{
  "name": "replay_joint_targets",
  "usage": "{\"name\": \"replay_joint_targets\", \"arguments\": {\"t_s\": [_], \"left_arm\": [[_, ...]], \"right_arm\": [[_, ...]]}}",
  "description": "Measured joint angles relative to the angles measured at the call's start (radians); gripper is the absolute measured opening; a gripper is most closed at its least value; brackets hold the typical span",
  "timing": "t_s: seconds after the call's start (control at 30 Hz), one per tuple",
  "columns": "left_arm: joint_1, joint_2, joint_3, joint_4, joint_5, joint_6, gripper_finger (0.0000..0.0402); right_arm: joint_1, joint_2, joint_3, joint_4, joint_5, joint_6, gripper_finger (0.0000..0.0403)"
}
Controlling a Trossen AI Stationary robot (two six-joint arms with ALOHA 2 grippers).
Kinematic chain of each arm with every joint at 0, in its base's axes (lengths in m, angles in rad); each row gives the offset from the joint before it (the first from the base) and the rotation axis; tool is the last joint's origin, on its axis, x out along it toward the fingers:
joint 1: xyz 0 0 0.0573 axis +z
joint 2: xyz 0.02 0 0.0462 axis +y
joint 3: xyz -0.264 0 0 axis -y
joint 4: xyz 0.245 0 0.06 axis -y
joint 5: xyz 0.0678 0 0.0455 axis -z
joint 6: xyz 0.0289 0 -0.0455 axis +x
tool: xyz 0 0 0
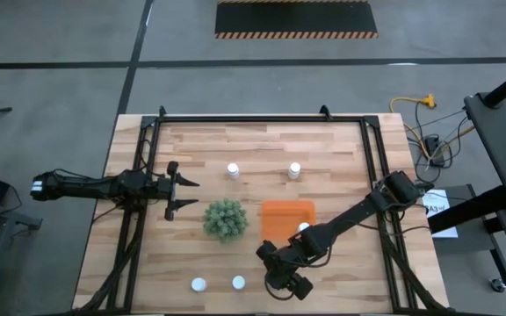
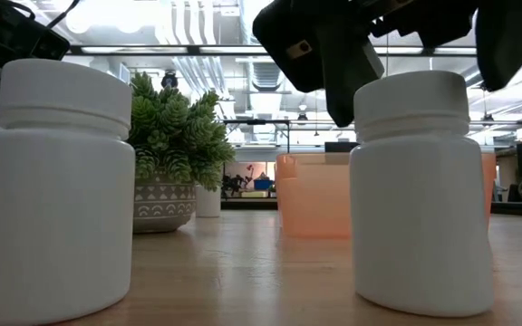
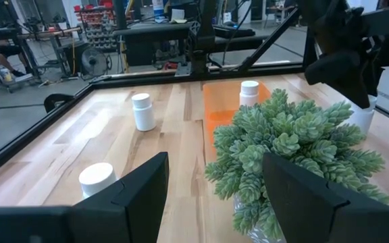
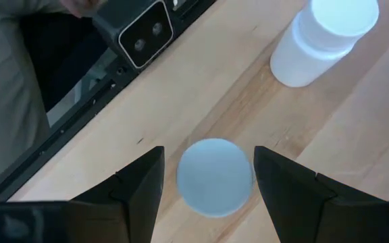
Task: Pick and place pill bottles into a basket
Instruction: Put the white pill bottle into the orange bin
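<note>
On the table's left side, the left gripper (image 1: 185, 193) waits with its fingers spread and nothing between them, facing the green plant (image 1: 224, 219), which stands just ahead of it and blocks much of its line toward the basket (image 1: 286, 213). Two pill bottles stand upright on the far half of the table, the far left bottle (image 1: 233, 170) and the far right bottle (image 1: 294, 169), well apart from each other. Along the near edge stand two more, the near left bottle (image 1: 199, 284) and the near right bottle (image 1: 238, 282). The orange basket sits just right of the plant, with one bottle in the basket (image 1: 303, 228) at its near right corner. The right arm crosses over that corner of the basket. The right gripper (image 4: 208, 177) hangs above the near right bottle, fingers spread to either side of its cap, not pinching it. A camera module (image 4: 138, 34) sits on the table frame beyond.
</note>
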Motion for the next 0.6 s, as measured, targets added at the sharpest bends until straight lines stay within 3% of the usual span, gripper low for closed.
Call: {"name": "replay_joint_targets", "arguments": {"t_s": [0.6], "left_arm": [[0.000,0.001,0.000,0.000,0.000,0.000,0.0221]], "right_arm": [[0.000,0.004,-0.001,0.002,0.000,-0.002,0.0182]]}}
